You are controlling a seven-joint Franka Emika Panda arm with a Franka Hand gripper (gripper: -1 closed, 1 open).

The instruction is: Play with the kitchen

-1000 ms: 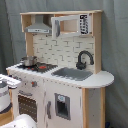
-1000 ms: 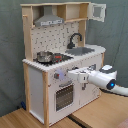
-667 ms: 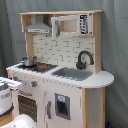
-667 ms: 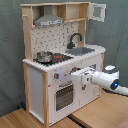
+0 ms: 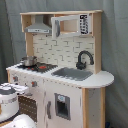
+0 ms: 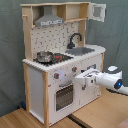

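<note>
The kitchen [image 6: 62, 60] stands on a wooden floor against a grey curtain, its front facing the gripper [image 6: 80, 79], which sits in front of the panel, near the knobs [image 6: 56, 76]. The white arm [image 6: 109, 79] reaches in level from the second exterior view's right. The fingers are parted and grasp nothing. A steel pot [image 5: 28, 60] sits on the stovetop; 1 black faucet [image 5: 84, 59] arches over the sink.

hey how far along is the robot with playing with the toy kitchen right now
Early on. Nothing on the kitchen looks changed: the pot sits on the stovetop and the oven door looks shut. In hand: the gripper is in front of the panel, near the knobs. Turning a knob or opening a door remains.
</note>
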